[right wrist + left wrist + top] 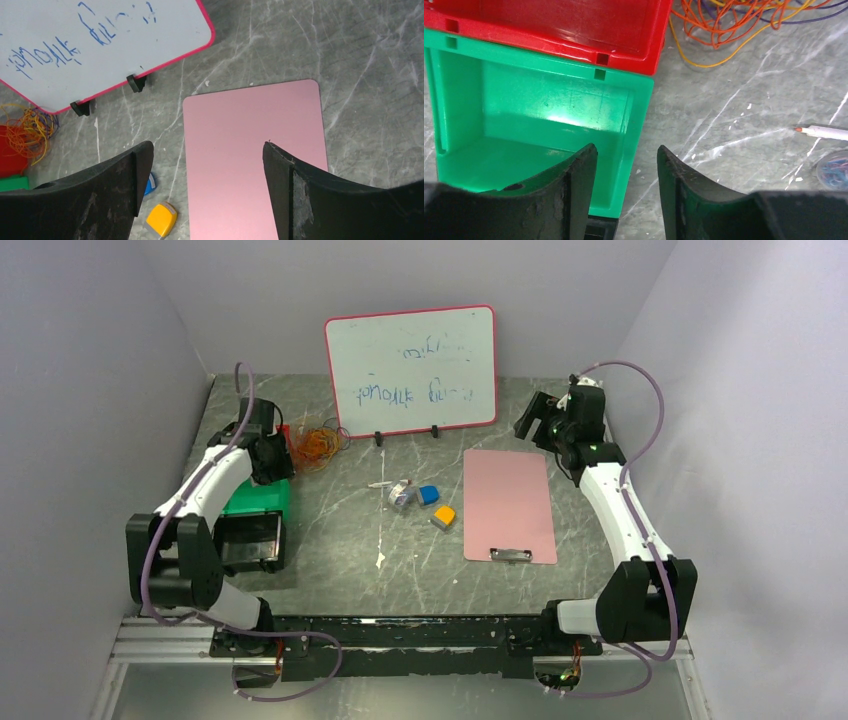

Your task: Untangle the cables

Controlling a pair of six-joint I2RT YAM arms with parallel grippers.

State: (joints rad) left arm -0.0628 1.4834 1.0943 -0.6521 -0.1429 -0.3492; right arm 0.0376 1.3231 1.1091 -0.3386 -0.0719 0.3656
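Counter [400, 540] grey, marbled. Whiteboard [410, 370] at back, pink clipboard [508, 502] right of centre. Green bin [524, 125] and red bin [574, 25] far left.

Cables [318, 443]: orange, yellow, purple tangle on counter just beside red bin. I judge them light, floppy, snag-prone; I'd pinch one outer loop.

Left gripper [626, 150] part-spread, empty, over green bin. Right gripper [207, 147] wide, empty, above clipboard.

Top: high behind near edge, looking down on whole surface [420, 570]. Left wrist: close over green bin [524, 125], cables [724, 25] at 1 o'clock. Right wrist: higher over clipboard [240, 150]; same cables at 9 o'clock.
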